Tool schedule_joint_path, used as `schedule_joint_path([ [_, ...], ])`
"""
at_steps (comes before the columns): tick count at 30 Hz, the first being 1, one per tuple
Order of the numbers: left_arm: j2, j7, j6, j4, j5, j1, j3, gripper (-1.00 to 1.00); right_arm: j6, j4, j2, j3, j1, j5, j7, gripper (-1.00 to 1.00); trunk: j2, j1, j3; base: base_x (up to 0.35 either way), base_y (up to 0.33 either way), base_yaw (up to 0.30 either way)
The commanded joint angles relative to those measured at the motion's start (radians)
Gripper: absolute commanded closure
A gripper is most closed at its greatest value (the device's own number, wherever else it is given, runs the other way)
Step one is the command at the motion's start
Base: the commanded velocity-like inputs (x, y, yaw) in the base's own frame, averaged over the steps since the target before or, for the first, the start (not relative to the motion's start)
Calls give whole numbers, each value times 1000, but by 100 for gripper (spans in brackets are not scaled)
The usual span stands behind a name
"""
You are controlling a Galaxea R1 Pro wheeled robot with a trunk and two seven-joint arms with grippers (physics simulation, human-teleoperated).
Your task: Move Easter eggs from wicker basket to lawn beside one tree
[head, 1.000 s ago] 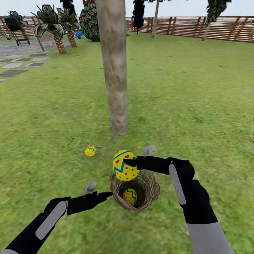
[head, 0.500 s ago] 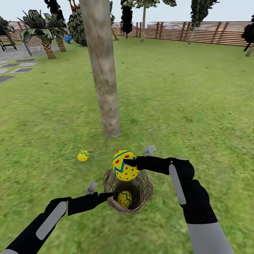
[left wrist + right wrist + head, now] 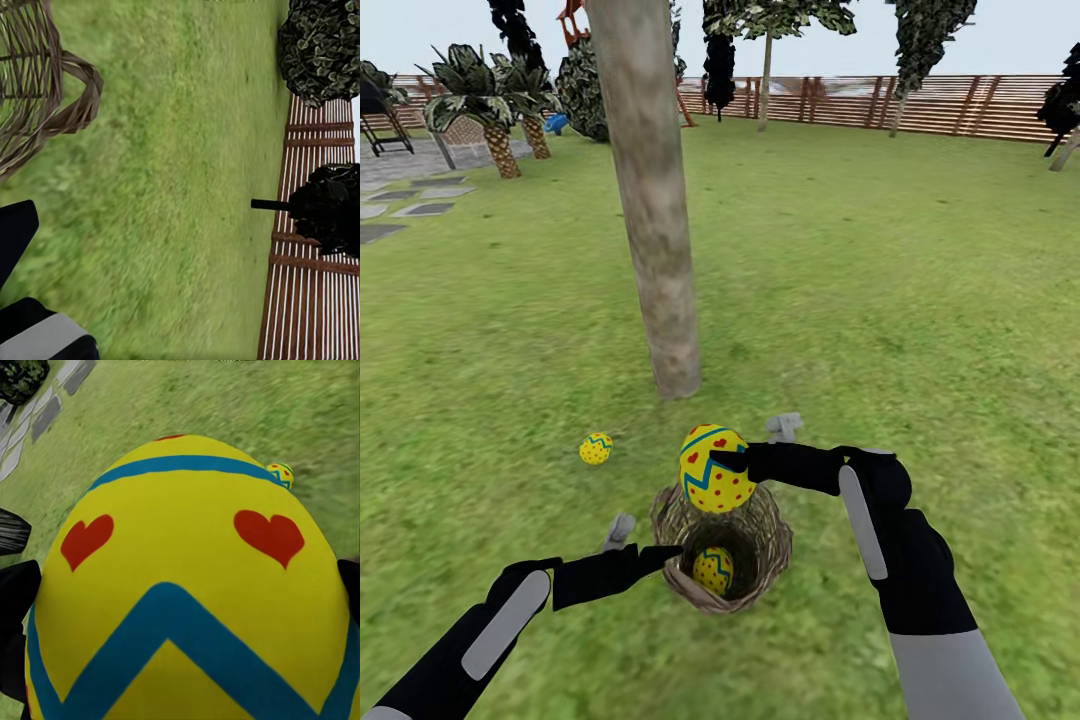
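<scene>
**One egg lifted over the basket, one inside, one on the grass**

At the far left of the head view, grey paving stones (image 3: pixel 400 208) lie beside the lawn (image 3: pixel 880 300), with short palms (image 3: pixel 480 100) behind them. The left gripper (image 3: pixel 645 545) reaches in low from the left, its dark fingertip touching or almost touching the near-left rim of the basket (image 3: pixel 765 560). Its fingers hold nothing; how far apart they stand I cannot tell. In the left wrist view the basket's woven rim (image 3: pixel 71 97) sits just beside a dark finger (image 3: pixel 13 232), with grass and the slat fence (image 3: pixel 315 300) beyond.

A small egg (image 3: pixel 596 448) lies on the lawn, left of the basket and near the foot of the tree (image 3: pixel 660 250), on its near-left side. The grey-beige trunk rises straight from the grass just beyond the basket.

The basket rests on the lawn between the two arms. A second egg (image 3: pixel 713 570) lies inside it, towards the bottom.

The right gripper (image 3: pixel 732 462) comes in from the right and grips the third egg (image 3: pixel 710 480), which hangs above the basket's far rim, clear of the weave. In the right wrist view this held egg (image 3: pixel 187 600) looms close between the dark fingers (image 3: pixel 15 607), showing blue zigzag bands and red hearts; the egg on the grass (image 3: pixel 280 474) peeps past its edge.

The brown fence (image 3: pixel 960 105) closes the garden along the far side.
</scene>
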Motion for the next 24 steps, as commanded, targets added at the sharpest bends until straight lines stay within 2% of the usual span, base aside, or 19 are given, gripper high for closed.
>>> schedule_joint_path([
  [1, 1, 0, 4, 0, 5, -1, -2, -100, 8, 0, 0, -1, -1, -8, -4, 100, 0, 0, 1, 0, 0, 0],
  [19, 0, 0, 4, -1, 5, -1, -3, -100, 8, 0, 1, -1, -1, -6, -4, 100, 0, 0, 30, -2, 0, 0],
  [24, 0, 0, 4, 0, 5, -1, -3, -100, 8, 0, 1, -1, -1, -6, -4, 100, 0, 0, 38, -212, 0, 0],
])
